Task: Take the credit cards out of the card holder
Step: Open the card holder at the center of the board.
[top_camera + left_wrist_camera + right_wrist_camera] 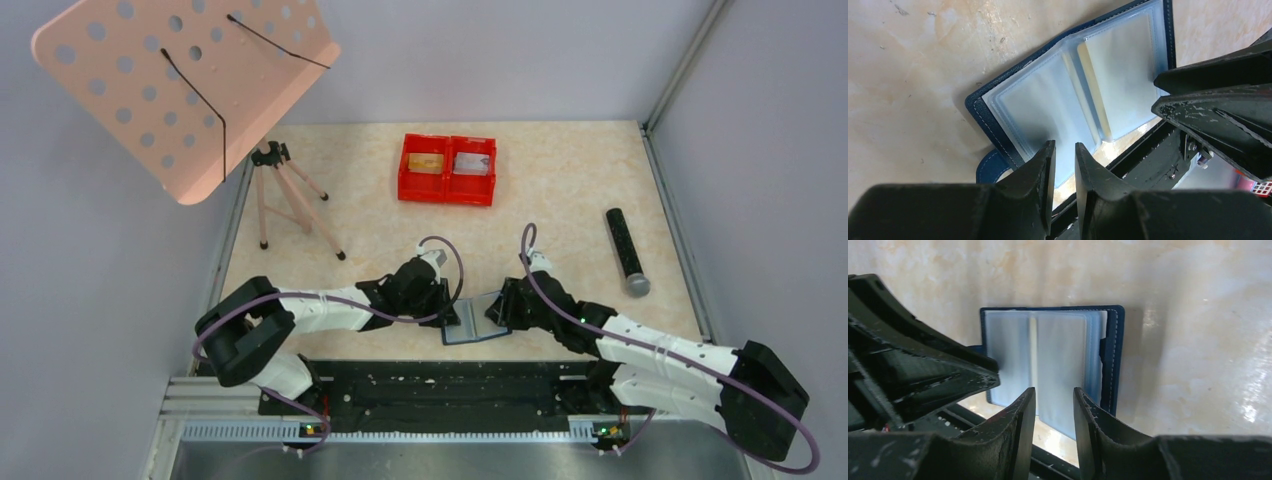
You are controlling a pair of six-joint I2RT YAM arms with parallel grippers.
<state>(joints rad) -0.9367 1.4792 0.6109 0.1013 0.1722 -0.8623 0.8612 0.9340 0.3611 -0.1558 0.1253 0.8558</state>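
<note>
The navy card holder (pixel 478 322) lies open near the table's front edge, between my two grippers. In the left wrist view its clear grey-blue sleeves (pixel 1038 105) face up, with a tan card edge (pixel 1092 97) showing in the middle fold; the closure tab (pixel 989 167) sticks out at the left. My left gripper (pixel 1065 150) is over the holder's near left corner, jaws a narrow gap apart with the holder's edge between them. My right gripper (pixel 1054 392) is over the right page (pixel 1060 360), jaws apart and empty. A gold card (pixel 428 162) and a silver card (pixel 472 163) lie in the red tray (pixel 447 190).
A black cylinder with a grey end (pixel 626 250) lies at the right. A small tripod (pixel 290 195) and a pink perforated board (pixel 180 80) stand at the back left. The black base rail (pixel 440 385) runs just below the holder.
</note>
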